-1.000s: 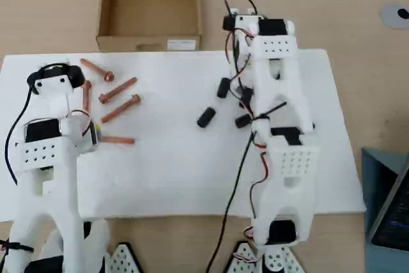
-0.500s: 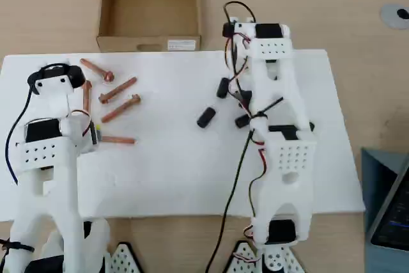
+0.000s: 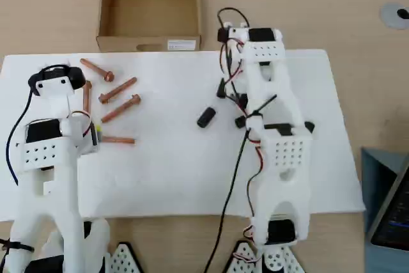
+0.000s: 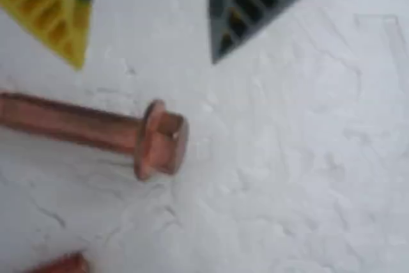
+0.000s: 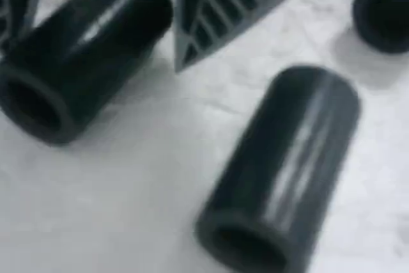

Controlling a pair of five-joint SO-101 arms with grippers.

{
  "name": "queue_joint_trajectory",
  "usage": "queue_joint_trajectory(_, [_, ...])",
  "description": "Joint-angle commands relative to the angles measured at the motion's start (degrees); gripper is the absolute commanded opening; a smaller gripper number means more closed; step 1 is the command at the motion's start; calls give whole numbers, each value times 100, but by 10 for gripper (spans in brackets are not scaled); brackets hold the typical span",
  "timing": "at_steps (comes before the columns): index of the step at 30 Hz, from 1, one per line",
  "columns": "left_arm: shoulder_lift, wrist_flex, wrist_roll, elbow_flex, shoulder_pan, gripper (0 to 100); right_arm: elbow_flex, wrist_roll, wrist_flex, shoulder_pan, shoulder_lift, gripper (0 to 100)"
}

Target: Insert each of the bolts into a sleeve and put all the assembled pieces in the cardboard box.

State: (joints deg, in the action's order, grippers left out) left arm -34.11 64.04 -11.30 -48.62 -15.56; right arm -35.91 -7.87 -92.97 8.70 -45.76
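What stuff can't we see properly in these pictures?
High view: the right arm covers some sleeves, so their number is unclear.
High view: the left arm hides one end of a bolt.
High view: the top edge cuts off the far side of the box.
Left wrist view: a bolt runs off the edge.
Right wrist view: one sleeve is cut by the edge.

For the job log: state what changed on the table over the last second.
The right arm shifted slightly toward the cardboard box, farther over the sleeves. Nothing was grasped or released. The left arm, the bolts, the lone sleeve and the box stayed put.
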Motion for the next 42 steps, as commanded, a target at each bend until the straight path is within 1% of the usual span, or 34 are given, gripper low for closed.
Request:
queue_joint_trajectory(1, [-22,-79,-35,35,-62,140,-224,-35,35,57,-101,163])
queue_joint_trajectory(3, [-22,-79,-35,35,-62,140,-224,-18,35,57,-154,118])
queue_joint_trajectory(6, [-22,-79,-35,44,-62,140,-224,-9,26,57,-180,19])
queue_joint_trajectory(7, [-22,-79,-35,44,-62,140,-224,-9,26,57,-180,6])
queue_joint_trajectory(10, [-22,-79,-35,44,-62,140,-233,-9,9,57,-154,10])
queue_joint_trajectory(13, [-31,-62,-35,70,-62,140,-453,-9,-220,57,-154,10])
queue_joint_trajectory(18, [-31,-62,-26,88,-62,140,-1543,-9,-941,48,-154,10])
queue_joint_trajectory(21, [-31,-35,-18,167,-62,139,-2009,149,-949,40,-66,10])
queue_joint_trajectory(24, [-13,237,-9,492,-70,139,-2026,264,-949,75,462,10])
queue_joint_trajectory(28, [48,686,0,1196,-53,139,-1604,264,-949,75,1332,10])
queue_joint_trajectory(32, [382,914,0,1943,-35,139,-708,273,-949,31,2237,10])
queue_joint_trajectory(38, [1552,1240,-18,3253,-35,139,699,281,-949,-242,3556,10])
queue_joint_trajectory(42, [2466,1310,0,4062,-53,139,1376,519,-923,-585,4066,10])
